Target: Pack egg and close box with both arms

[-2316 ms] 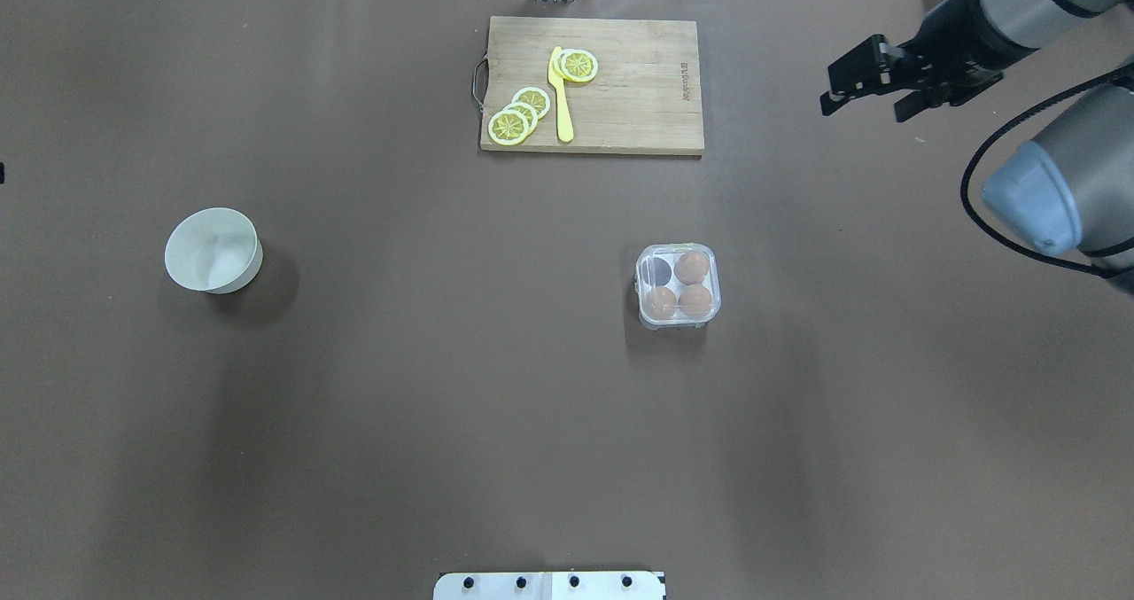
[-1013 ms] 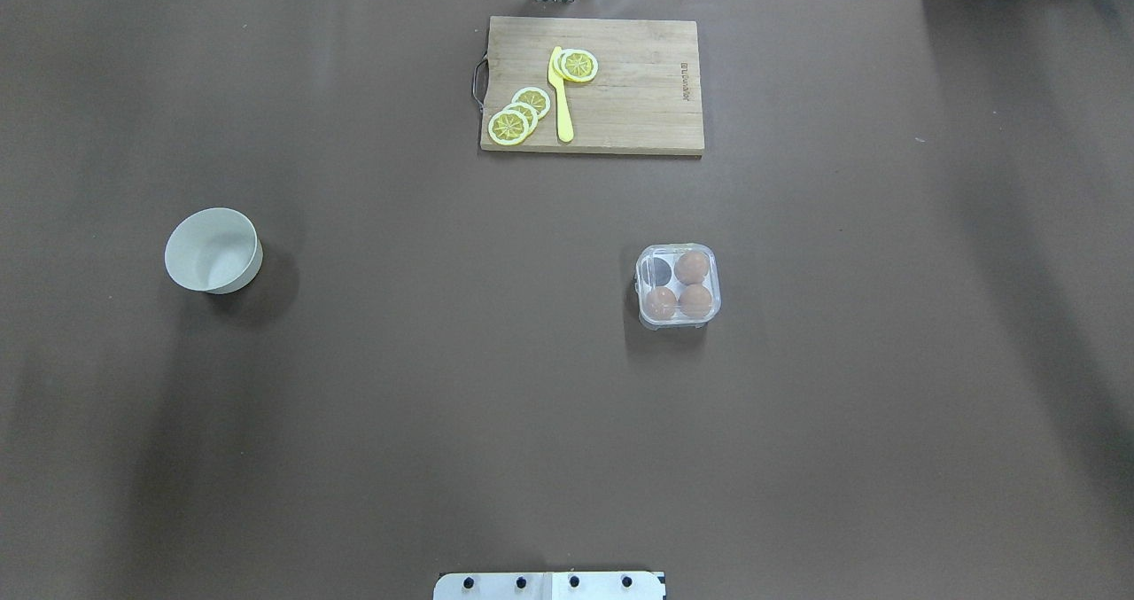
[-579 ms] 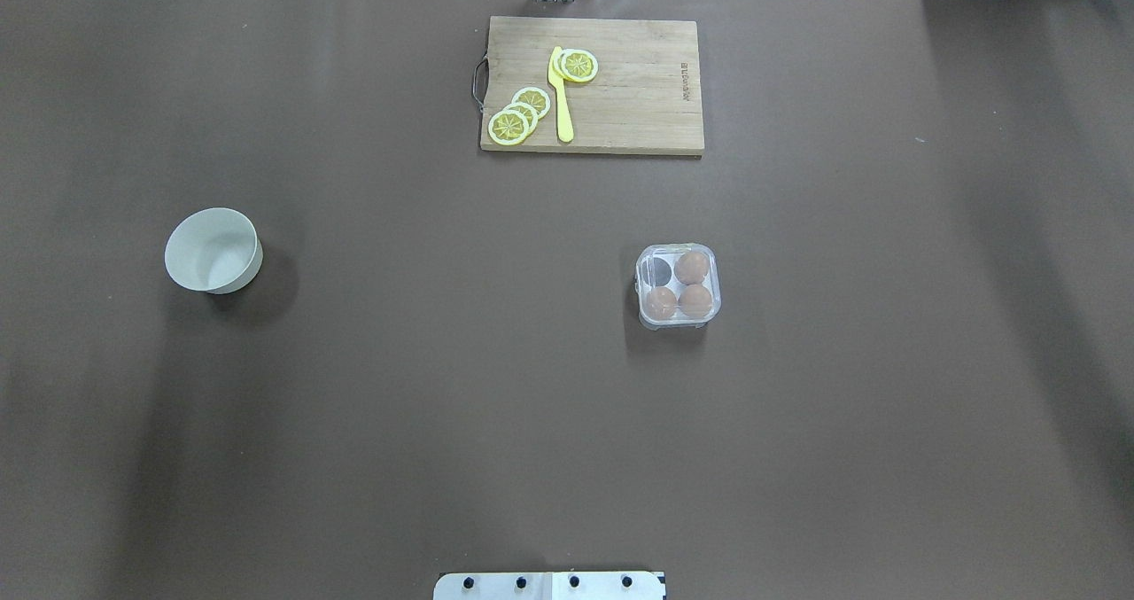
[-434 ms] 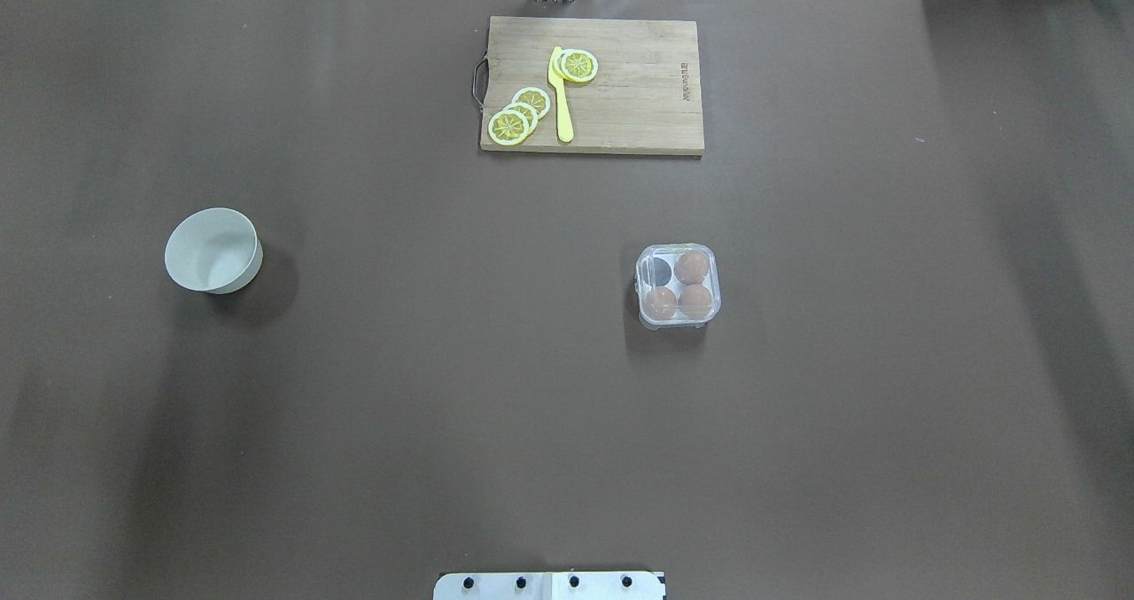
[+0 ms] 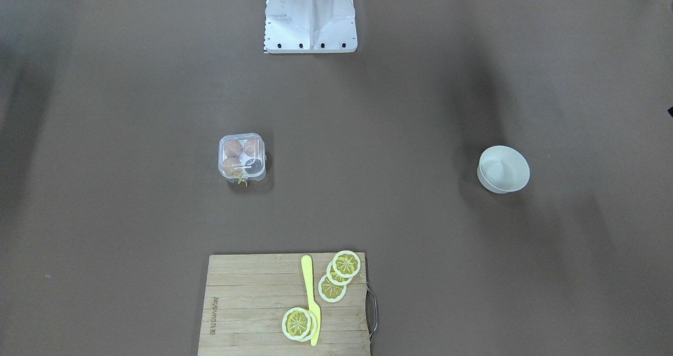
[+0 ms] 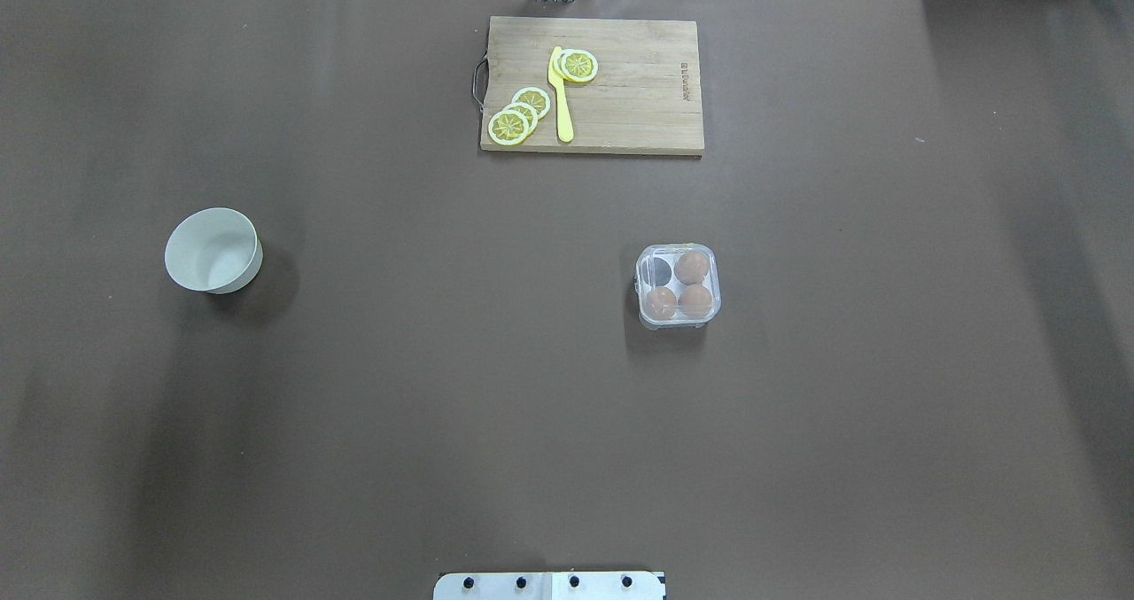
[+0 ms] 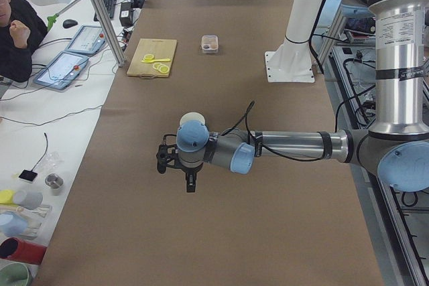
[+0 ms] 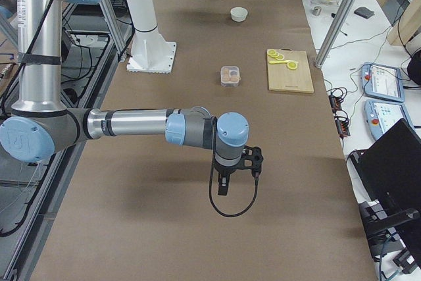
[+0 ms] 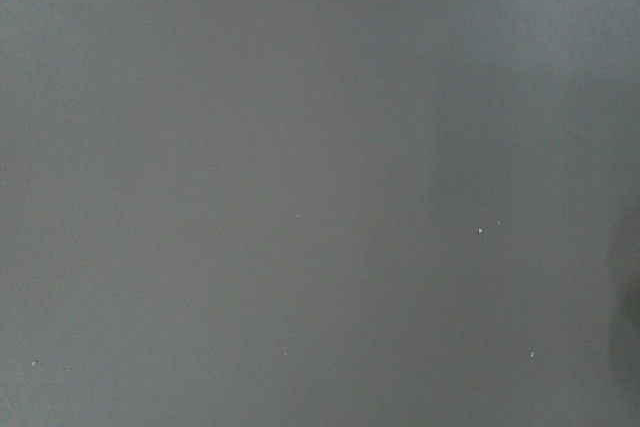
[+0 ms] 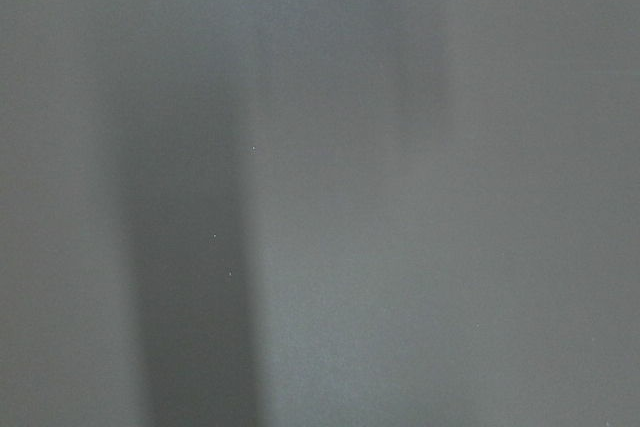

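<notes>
The clear box point(image 6: 678, 286) stands right of the table's middle with its lid down. It holds three brown eggs point(image 6: 691, 267); its far-left cell is dark and empty. It also shows in the front view point(image 5: 242, 157), with a yellow string point(image 5: 242, 180) at its edge. Both grippers are outside the overhead and front views. The left gripper point(image 7: 177, 171) hangs over bare table near the left end, far from the box. The right gripper point(image 8: 238, 174) hangs over bare table near the right end. Both are open. Both wrist views show only brown table surface.
A white bowl point(image 6: 213, 250) stands at the left. A wooden cutting board point(image 6: 629, 95) with lemon slices point(image 6: 518, 114) and a yellow knife point(image 6: 561, 95) lies at the far middle. The white stand's base point(image 6: 549, 585) sits at the near edge.
The right arm and gripper, at the overhead view's top right 2.3 s ago, have left that view. The box, bowl and board have not moved.
</notes>
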Tool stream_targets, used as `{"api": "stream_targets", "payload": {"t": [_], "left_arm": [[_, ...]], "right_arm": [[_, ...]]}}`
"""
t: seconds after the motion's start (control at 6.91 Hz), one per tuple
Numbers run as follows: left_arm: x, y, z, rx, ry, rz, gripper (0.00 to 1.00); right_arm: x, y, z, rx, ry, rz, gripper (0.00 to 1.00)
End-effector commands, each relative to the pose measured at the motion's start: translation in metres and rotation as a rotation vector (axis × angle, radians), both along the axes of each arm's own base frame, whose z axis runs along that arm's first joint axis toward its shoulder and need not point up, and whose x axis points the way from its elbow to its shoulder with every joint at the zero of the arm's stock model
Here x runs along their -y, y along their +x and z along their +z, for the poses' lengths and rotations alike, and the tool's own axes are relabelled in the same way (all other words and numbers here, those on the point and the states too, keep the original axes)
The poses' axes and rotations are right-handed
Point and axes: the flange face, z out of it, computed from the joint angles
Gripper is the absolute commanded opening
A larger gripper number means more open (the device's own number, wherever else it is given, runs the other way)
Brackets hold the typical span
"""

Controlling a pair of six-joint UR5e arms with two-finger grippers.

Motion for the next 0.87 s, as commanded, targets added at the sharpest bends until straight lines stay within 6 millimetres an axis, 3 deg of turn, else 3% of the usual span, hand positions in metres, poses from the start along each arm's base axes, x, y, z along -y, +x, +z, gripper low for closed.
{"api": "stream_targets", "payload": {"t": [0.0, 0.72], "left_arm": [[0.002, -0.006, 0.005, 0.085, 0.013, -0.019, 0.98], [-0.003, -0.009, 0.016, 0.135, 0.014, -0.009, 0.98]], "right_arm": [[0.001, 0.000, -0.001, 0.001, 0.006, 0.000, 1.00], [0.003, 0.000, -0.009, 0.000, 0.023, 0.000, 1.00]]}}
